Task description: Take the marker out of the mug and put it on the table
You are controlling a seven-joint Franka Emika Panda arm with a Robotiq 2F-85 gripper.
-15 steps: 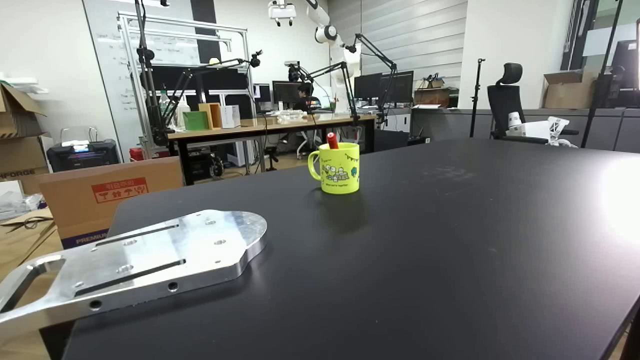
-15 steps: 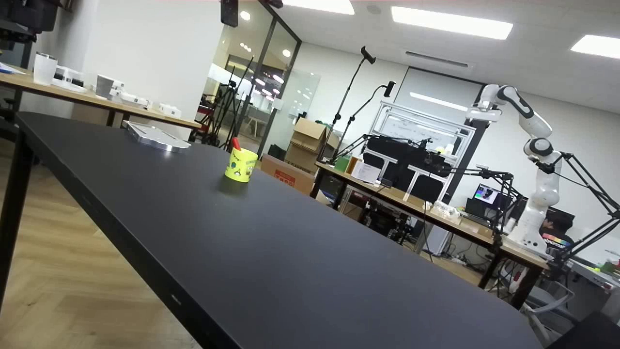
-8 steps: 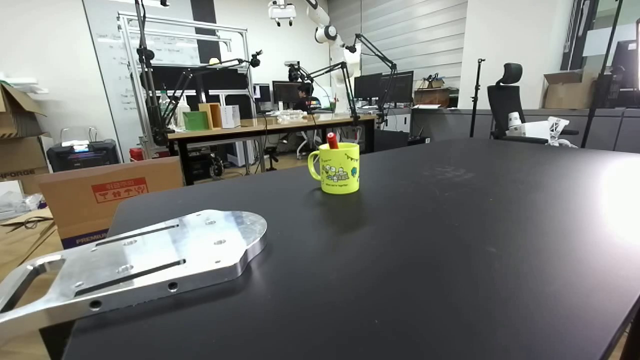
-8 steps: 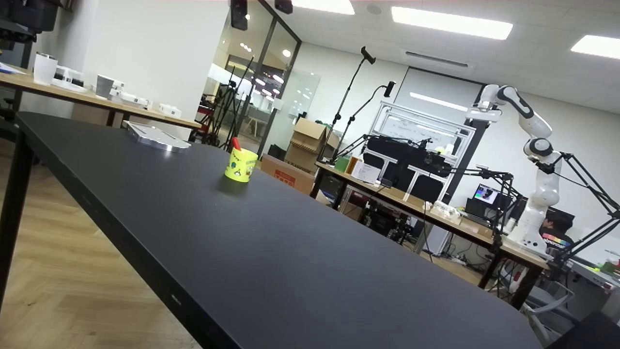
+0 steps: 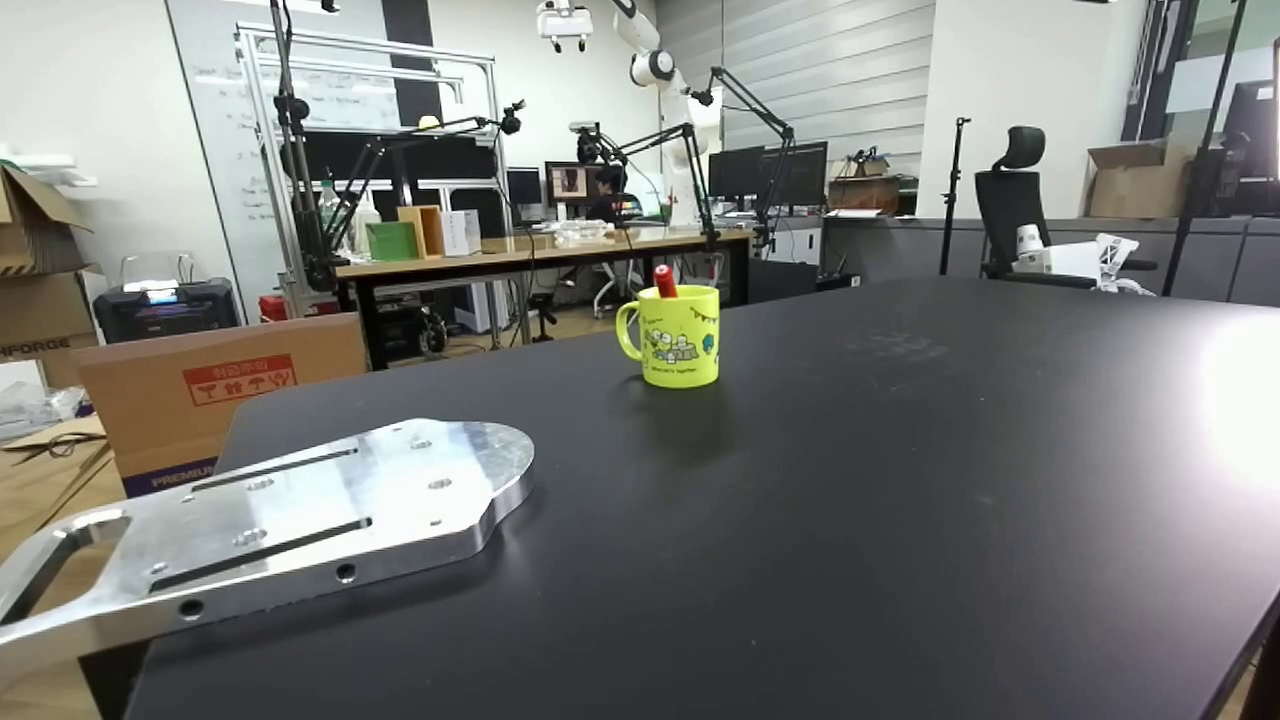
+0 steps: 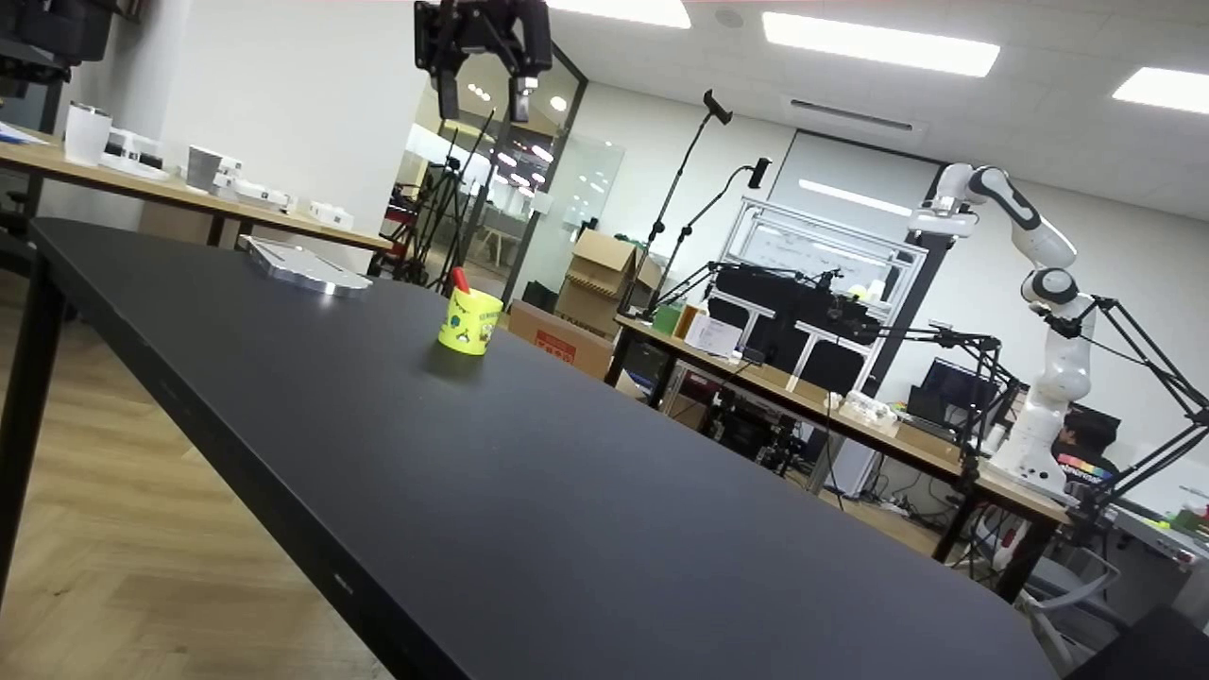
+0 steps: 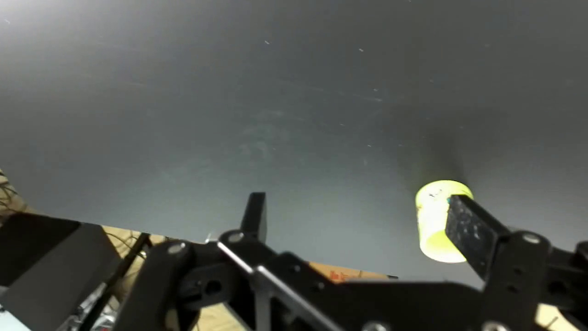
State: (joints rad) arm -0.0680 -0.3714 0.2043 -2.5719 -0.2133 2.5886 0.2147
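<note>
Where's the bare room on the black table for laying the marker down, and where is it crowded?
In an exterior view, bare: the wide stretch of black table right of the mug, and the smaller gap between mug and metal plate. Crowded: the end the plate covers, and the mug's own spot, with the marker inside.

Clearance above marker (image 5: pixel 665 282), mug (image 5: pixel 681 342) around it
</note>
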